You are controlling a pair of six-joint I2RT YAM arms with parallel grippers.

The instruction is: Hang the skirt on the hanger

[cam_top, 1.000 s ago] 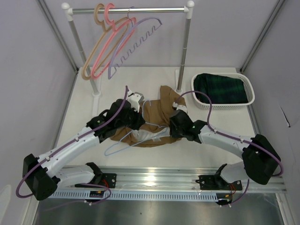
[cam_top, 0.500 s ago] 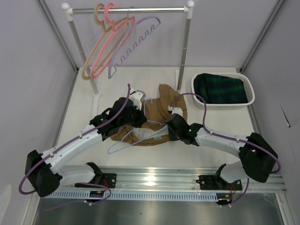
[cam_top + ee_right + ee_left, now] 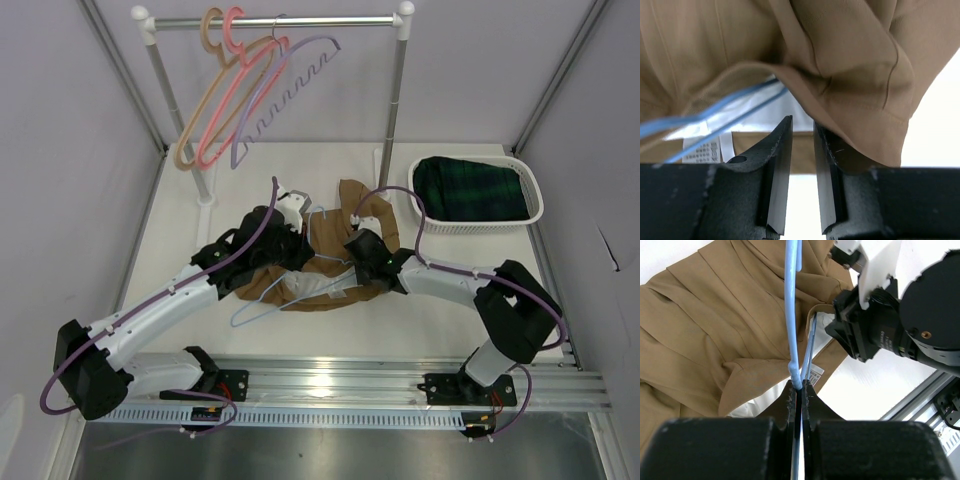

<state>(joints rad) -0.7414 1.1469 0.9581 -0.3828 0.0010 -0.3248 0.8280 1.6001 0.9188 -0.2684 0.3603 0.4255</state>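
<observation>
Evidently the hanger lies hook away; left hand clamps it, right hand unclear.

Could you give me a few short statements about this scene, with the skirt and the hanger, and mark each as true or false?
1. The left pincer is shut on the hanger. True.
2. The skirt hangs from the rail. False: it lies on the table.
3. The basket holds a dark green plaid cloth. True.
4. The rail carries no hangers. False: three other hangers hang on it.
5. The right pincer is at the basket. False: it is at the skirt's edge.
</observation>
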